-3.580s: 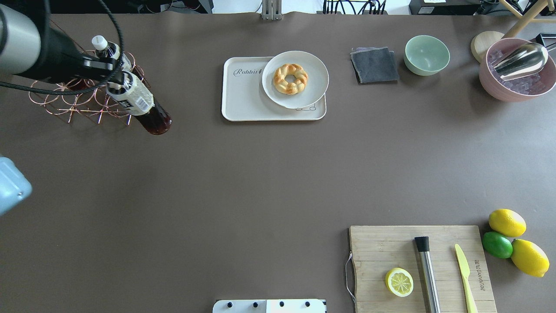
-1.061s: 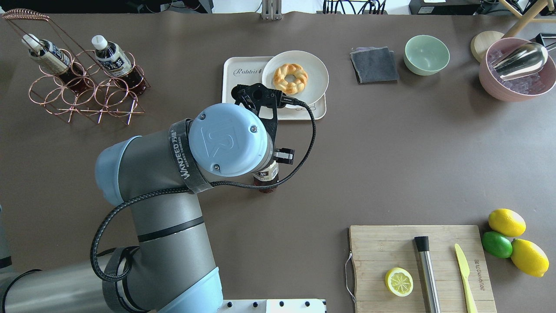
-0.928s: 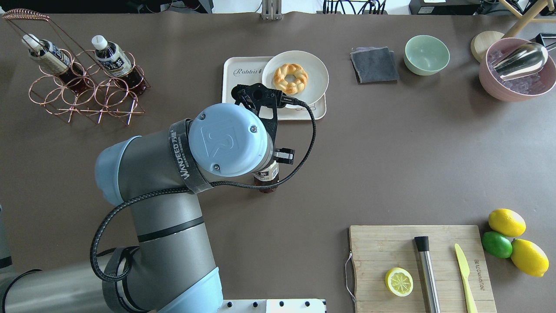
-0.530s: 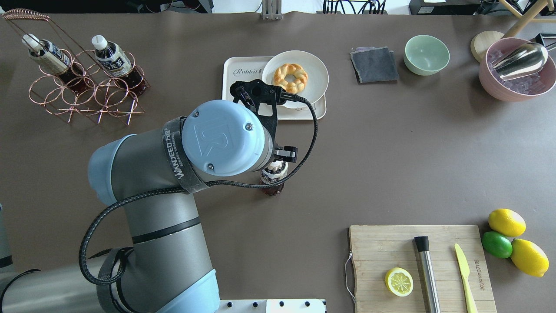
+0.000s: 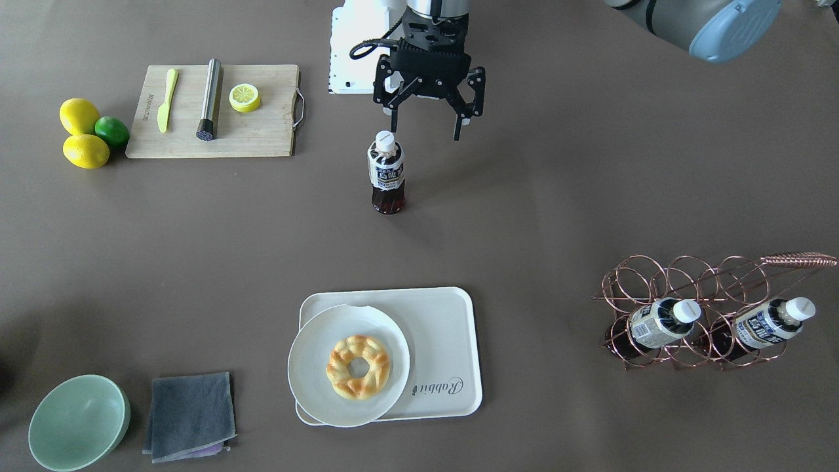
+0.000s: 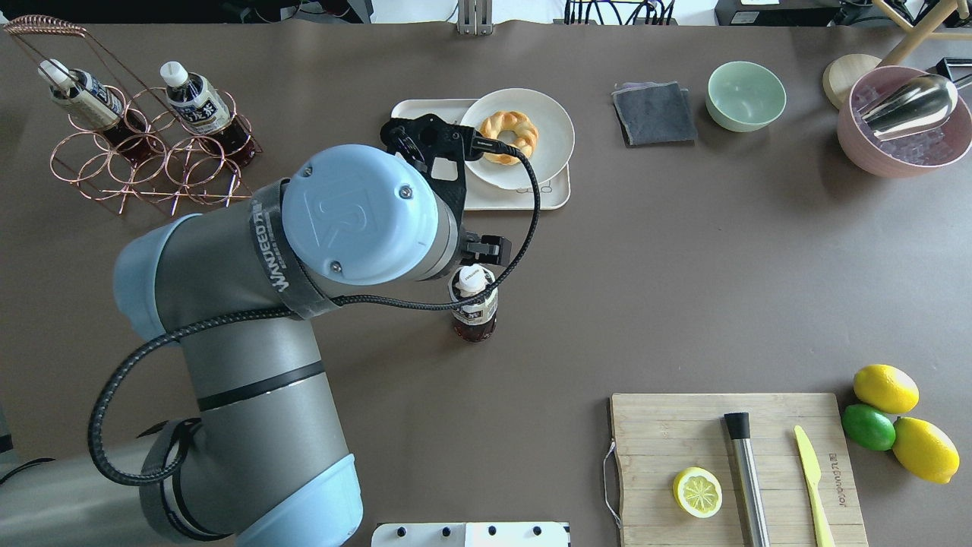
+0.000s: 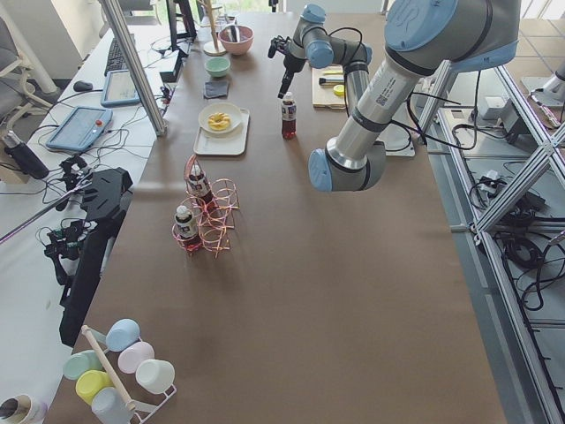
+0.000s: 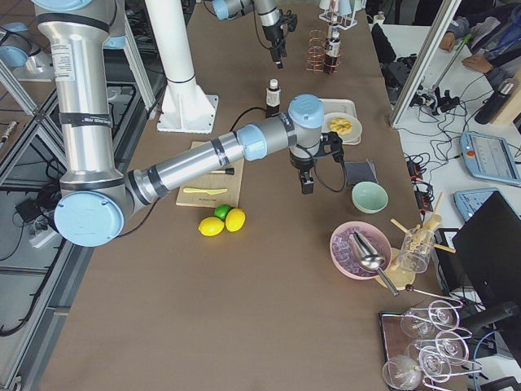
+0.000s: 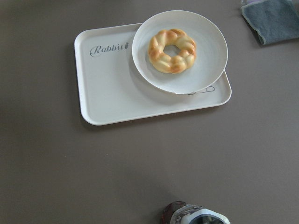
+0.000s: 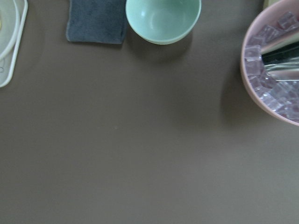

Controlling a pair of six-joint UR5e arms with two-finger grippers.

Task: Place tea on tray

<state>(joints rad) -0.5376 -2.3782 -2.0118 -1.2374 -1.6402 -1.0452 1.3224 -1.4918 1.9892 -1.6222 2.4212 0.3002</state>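
The tea (image 6: 474, 305) stands upright on the table (image 6: 683, 266), long axis vertical, white cap up, dark liquid, blue-white label, at six o'clock from the tray (image 6: 505, 199) overhead. Left gripper (image 5: 426, 130) gapes wide above it; the right gripper (image 8: 308, 187) is too small to judge.

I count three small clear plastic bottles of dark brown tea (image 5: 387, 172), two yellow lemons (image 5: 78, 116), one green lime (image 5: 112, 130), one cream-white rectangular plastic tray (image 5: 446, 328), one round white plate (image 5: 314, 373), one pale green bowl (image 5: 78, 423), one pink bowl (image 6: 866, 156).

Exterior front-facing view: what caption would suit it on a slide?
Left gripper, fingers spread, hangs by the tea standing on the table, apart from the tray.
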